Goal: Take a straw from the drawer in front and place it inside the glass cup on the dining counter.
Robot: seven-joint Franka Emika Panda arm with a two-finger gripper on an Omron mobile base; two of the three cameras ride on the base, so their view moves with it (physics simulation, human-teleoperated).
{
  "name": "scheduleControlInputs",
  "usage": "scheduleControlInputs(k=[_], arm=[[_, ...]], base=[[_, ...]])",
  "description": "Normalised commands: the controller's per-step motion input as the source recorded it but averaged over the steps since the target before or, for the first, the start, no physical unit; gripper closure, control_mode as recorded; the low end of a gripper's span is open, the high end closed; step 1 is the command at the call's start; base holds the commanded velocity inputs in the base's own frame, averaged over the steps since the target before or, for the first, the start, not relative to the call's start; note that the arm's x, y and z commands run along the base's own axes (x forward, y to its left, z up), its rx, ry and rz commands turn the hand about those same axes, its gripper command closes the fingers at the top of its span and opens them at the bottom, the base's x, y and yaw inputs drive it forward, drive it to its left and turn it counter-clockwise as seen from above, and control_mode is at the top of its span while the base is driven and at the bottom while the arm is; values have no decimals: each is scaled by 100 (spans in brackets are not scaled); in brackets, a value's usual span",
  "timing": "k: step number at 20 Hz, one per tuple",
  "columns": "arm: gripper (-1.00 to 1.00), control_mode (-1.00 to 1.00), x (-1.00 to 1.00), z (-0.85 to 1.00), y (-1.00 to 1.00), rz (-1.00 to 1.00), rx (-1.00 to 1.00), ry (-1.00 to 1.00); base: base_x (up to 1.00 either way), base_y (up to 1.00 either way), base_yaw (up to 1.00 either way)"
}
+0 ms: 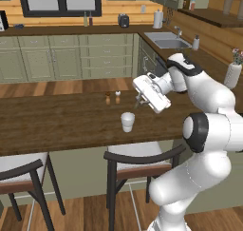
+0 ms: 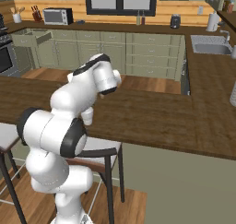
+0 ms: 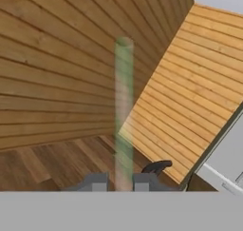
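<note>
**Straw pinched at its foot, cup waiting below**

My fingers [image 3: 119, 183] are closed almost fully on the straw [image 3: 124, 111], which in the hand view rises from between the two dark tips at the bottom centre and runs up to the upper middle of the frame. It looks translucent and greenish-pale, a thin tube with its open end at the top. I hold it at its very bottom, so nearly all its length stands free beyond my grip.

I judge it to be next to weightless, so load is no worry; the worry is that it is smooth, round and thin, and could roll or pivot between flat pads. It is probably soft enough to crush or kink if squeezed harder, so the present light pinch seems right. Held this far down, the free end will sway with any quick turn of my wrist.

In the left base view my hand hangs at centre frame over the dark wooden worktop [image 1: 57, 120], with the glass cup [image 1: 127, 121] just below and slightly to the left. The two small shakers [image 1: 112, 98] stand a little further back. The cup's mouth is narrow, and I expect the free end to need careful aiming.
</note>
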Motion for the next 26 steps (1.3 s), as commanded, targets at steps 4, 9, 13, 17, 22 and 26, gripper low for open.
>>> scheduleControlInputs(k=[4,9,13,17,22,26], arm=[[100,-100,44,-28,-2,0,5,4],[100,-100,38,-31,-3,0,0,2],[100,-100,33,-23,-7,0,-2,1],[100,-100,20,-12,-5,0,0,5],[100,-100,14,-27,0,0,-1,8],[100,-100,16,-33,0,0,-2,8]], base=[[0,0,0],[0,0,0],[0,0,0],[0,0,0],[0,0,0],[0,0,0]])
